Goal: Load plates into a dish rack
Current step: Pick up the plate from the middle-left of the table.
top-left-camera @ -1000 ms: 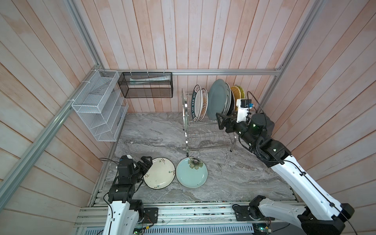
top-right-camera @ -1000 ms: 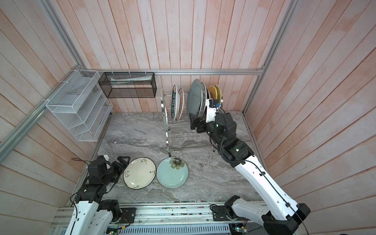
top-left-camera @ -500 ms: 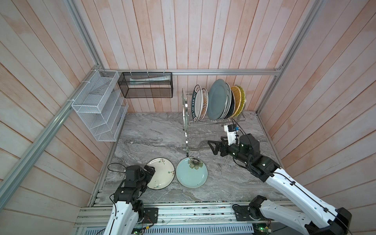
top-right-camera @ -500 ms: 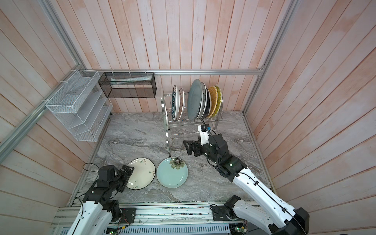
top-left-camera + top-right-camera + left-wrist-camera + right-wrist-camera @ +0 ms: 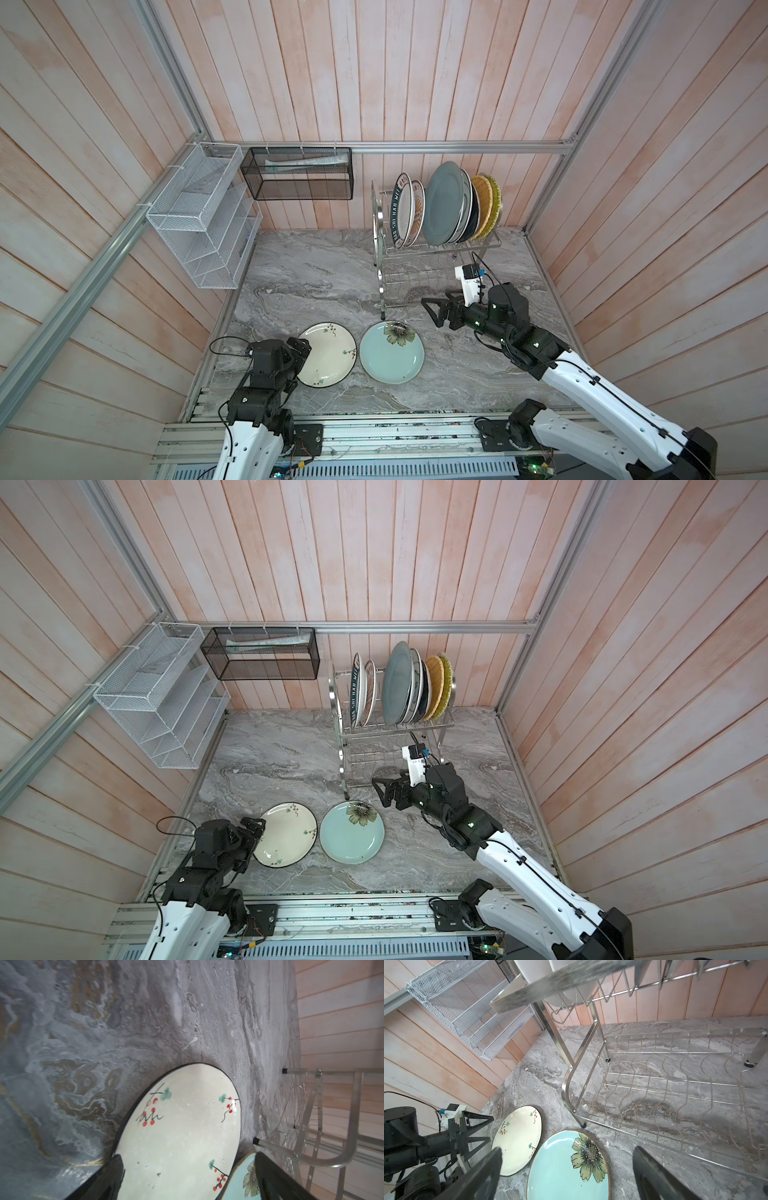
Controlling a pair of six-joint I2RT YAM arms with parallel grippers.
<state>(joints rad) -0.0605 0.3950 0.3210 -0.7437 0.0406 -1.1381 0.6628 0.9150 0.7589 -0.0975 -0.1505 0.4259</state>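
Two plates lie flat on the marble at the front: a cream floral plate [image 5: 328,355] [image 5: 286,833] [image 5: 182,1130] and a pale blue plate [image 5: 391,352] [image 5: 352,832] [image 5: 566,1167] with a flower. My left gripper [image 5: 302,349] [image 5: 188,1156] is open and low at the cream plate's left rim, which lies below its fingers. My right gripper [image 5: 432,312] [image 5: 566,1149] is open and empty, hovering right of the blue plate, beside the dish rack's front foot. The dish rack [image 5: 379,232] [image 5: 345,729] holds several upright plates [image 5: 442,208] on its upper tier. Its lower tier [image 5: 675,1084] is bare.
A white mesh shelf basket [image 5: 203,224] hangs on the left wall. A black mesh box [image 5: 297,178] hangs on the back wall. Wooden walls close in on three sides. The rail [image 5: 374,432] carrying both arm bases runs along the front edge.
My right arm has come down from the rack's upper tier to hover in front of the rack. My left gripper has lowered and moved in to the cream plate's rim.
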